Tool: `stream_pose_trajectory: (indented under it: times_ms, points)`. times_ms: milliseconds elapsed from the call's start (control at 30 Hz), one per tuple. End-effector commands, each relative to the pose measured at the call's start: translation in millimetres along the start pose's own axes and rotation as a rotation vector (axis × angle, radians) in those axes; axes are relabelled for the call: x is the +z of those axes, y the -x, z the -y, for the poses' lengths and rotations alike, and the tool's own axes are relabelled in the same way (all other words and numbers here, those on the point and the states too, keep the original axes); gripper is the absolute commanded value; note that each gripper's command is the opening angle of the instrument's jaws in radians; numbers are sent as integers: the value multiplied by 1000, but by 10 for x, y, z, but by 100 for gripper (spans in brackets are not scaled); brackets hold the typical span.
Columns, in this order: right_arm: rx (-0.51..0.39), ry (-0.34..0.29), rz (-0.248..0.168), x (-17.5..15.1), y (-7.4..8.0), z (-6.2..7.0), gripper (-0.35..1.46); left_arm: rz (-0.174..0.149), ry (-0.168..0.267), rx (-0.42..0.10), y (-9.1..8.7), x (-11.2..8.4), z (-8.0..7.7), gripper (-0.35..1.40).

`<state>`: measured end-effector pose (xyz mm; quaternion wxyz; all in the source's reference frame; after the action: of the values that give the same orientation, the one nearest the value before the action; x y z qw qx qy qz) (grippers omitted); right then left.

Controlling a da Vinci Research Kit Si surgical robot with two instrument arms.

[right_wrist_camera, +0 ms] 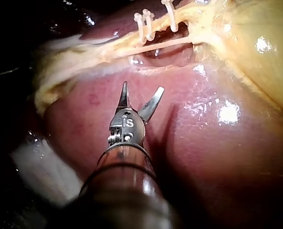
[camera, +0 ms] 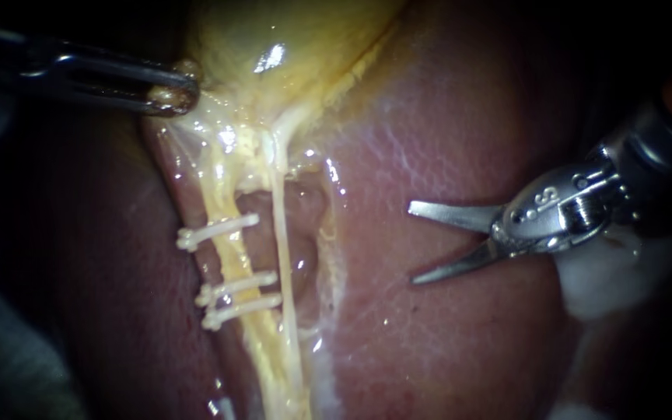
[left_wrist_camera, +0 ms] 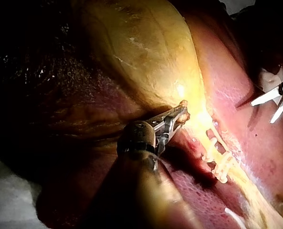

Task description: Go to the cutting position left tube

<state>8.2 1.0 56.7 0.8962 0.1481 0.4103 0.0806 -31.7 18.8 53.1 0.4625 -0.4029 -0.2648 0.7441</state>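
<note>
Pincer of right instrument (camera: 414, 243): blades apart, empty, over liver (camera: 445, 342), well apart from left tube (camera: 231, 260). Left instrument (camera: 173, 97) pincer clamped on gallbladder (camera: 289, 47) neck. Step: approach, judged barely begun. Next: bring open blades astride tube between upper clip (camera: 218, 231) and lower pair (camera: 239, 299).

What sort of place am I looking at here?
Most likely a surgical work site, seen close up: moist pink liver, a yellowish gallbladder, a tube crossed by three white clips, a left instrument gripping the gallbladder and a right instrument with open blades.
</note>
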Motion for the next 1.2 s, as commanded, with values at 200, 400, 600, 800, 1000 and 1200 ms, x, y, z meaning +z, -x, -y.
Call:
stream_pose_trajectory:
  times_ms: [200, 400, 600, 800, 1000, 1200]
  points:
    - [44, -76, -34, 13, -8, 5, 136, -2, -3, 0, 1, 4, 0, -35]
    - [79, -140, -55, 41, -23, 14, 135, -2, -4, 0, 2, 5, -1, -35]
    - [114, -172, -62, 69, -34, 17, 135, -4, -7, 0, 2, 5, -1, -35]
    - [136, -196, -65, 91, -37, 20, 135, -5, -8, -1, 2, 5, -3, -35]
    - [159, -217, -66, 111, -35, 17, 136, -3, -6, -1, 2, 6, -4, -35]
    - [177, -241, -66, 128, -28, 13, 136, -4, -6, -1, 2, 6, -4, -35]
